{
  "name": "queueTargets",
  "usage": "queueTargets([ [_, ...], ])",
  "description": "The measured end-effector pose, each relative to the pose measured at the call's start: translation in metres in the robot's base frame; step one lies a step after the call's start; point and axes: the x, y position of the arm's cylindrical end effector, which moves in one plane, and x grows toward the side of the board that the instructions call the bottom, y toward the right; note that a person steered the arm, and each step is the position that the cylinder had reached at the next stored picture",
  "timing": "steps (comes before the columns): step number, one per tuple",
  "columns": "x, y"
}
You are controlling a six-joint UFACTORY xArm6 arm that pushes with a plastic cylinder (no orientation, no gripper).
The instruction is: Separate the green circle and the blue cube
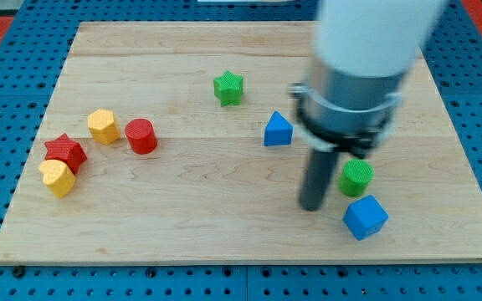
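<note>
Rod down on the wooden board (182,226), my tip (311,206) bare and holding nothing, just left of the green circular block (356,177), with the blue cube block (365,217) close below-right, narrow gap between them.

My tip (311,206) sits at nine o'clock of the green circle (356,177), just beside it. The blue cube (365,217) blocks five o'clock, near but apart from the circle. Open counter (199,209) runs toward nine; the blue triangle (278,130) guards eleven.
</note>
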Motion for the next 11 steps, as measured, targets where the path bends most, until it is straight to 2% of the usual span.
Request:
queueTargets([
  [1,0.025,0.007],
  [2,0.035,0.077],
  [3,0.037,0.111],
  [4,0.049,0.076],
  [5,0.027,0.098],
  [7,-0.006,0.094],
  [8,-0.034,0.068],
  [9,-0.014,0.033],
  [10,-0.033,-0.024],
  [11,-0.053,-0.027],
])
